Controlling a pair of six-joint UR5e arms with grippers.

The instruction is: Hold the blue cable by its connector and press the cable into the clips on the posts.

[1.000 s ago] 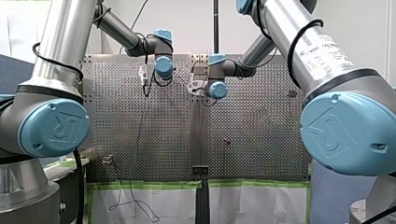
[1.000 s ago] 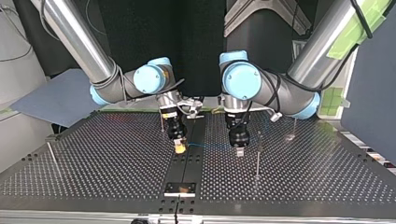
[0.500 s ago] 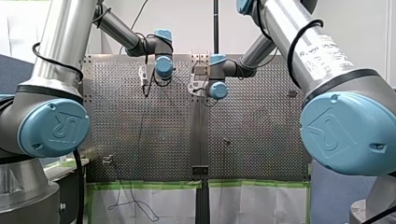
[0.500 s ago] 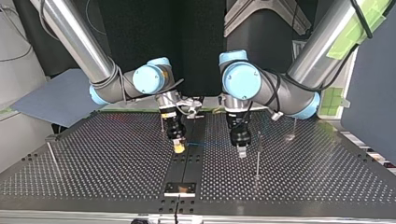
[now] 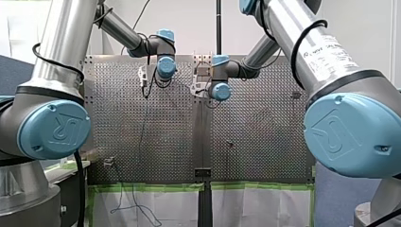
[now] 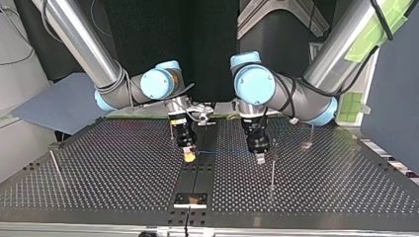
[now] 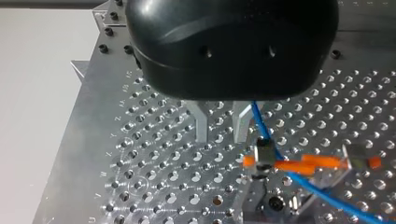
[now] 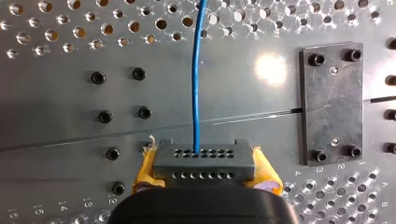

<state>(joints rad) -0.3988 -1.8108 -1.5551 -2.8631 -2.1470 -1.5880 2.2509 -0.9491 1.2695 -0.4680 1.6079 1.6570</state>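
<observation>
The thin blue cable [image 8: 198, 70] runs out of a dark connector block [image 8: 201, 161] with rows of small holes. My right gripper [image 8: 203, 175] is shut on that connector between its yellow pads [image 8: 147, 170], low over the table's middle seam [image 6: 189, 156]. The cable [image 6: 222, 152] stretches across to my left gripper [image 6: 260, 159], which hangs right next to a thin post [image 6: 272, 170]. In the left wrist view the metal fingers [image 7: 201, 126] stand apart with nothing between them, so the left gripper [image 7: 220, 128] is open. The cable [image 7: 264, 128] passes beside one finger and across the post's clip [image 7: 264, 156] with orange parts.
More thin posts stand on the perforated table: one at the top view's far left [image 6: 54, 163], one behind my right gripper [image 6: 171, 129], one at the back right [image 6: 311, 131]. A dark bolted plate [image 8: 331, 102] lies on the seam near the table's edge [image 6: 191, 199].
My left gripper has shifted toward the post at the top view's right and now hangs beside it. My right gripper still holds the connector in the same place.
</observation>
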